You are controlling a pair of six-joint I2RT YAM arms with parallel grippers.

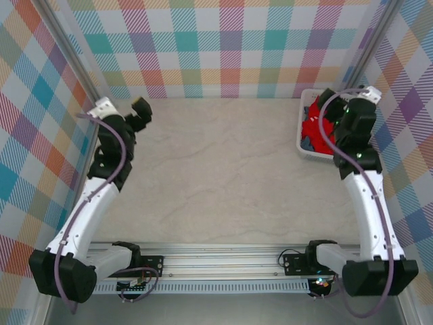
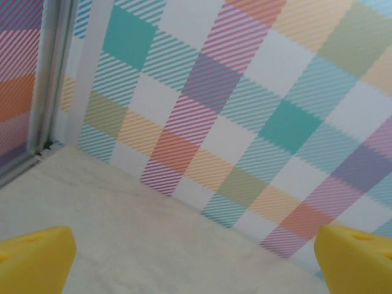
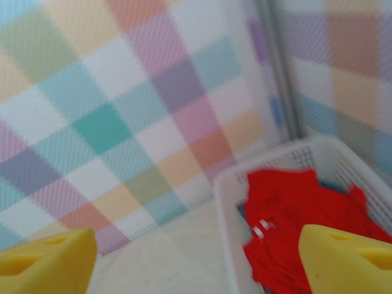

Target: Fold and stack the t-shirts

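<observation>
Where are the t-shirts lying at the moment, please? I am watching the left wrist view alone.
Observer: The red t-shirt lies crumpled inside the white basket at the table's far right corner.
Operator: Thank you. Is the blue one there too?
Observer: A patch of blue cloth shows beside the red in that basket; I cannot tell more of it.
Operator: And where is the right gripper?
Observer: The right gripper hovers near the basket with open jaws, holding nothing.
</observation>
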